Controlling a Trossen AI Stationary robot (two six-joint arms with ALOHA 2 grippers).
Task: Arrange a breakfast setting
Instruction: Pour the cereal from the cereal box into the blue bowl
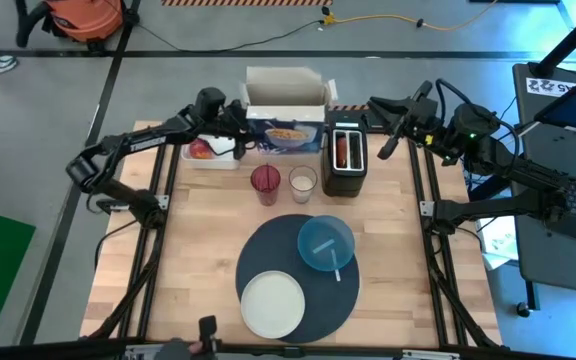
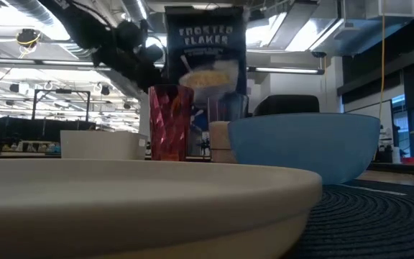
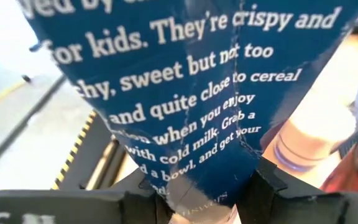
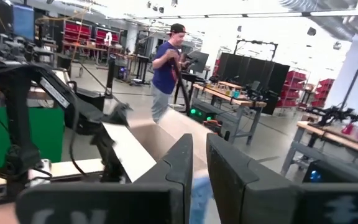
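The robot's left hand [image 3: 194, 199] clamps the side of a blue cereal box [image 1: 288, 132] at the far edge of the worktop [image 1: 203, 235], a grip that looks meant for lifting and pouring flakes. Its right hand [image 4: 199, 171] hangs in the air near the toaster [image 1: 346, 158] with its fingers nearly together and nothing between them, apparently waiting.

The setting sits nearer the front edge: a dark round placemat [image 1: 268, 258] carries a light-blue bowl [image 1: 325, 243] with a thin spoon [image 1: 334, 265] lying across its rim, and a white plate [image 1: 273, 304] overlaps the mat's near-left part. The bowl appears empty, so cereal is probably the step in hand. A red cup [image 1: 265, 182] and a pale cup [image 1: 302, 183] stand between the box and the mat; a red apple [image 1: 200, 149] rests in a white tray [image 1: 223, 158] beside the box.

Only the overhead view lays out all this. The left wrist view alone shows the fingers pinching the carton's printed panel. The table-level view shows the box [image 2: 205, 54] upright behind the cups, with the plate's rim [image 2: 149, 183] filling the foreground. The right wrist view looks into the room, where a person [image 4: 166, 71] stands well behind the worktop.
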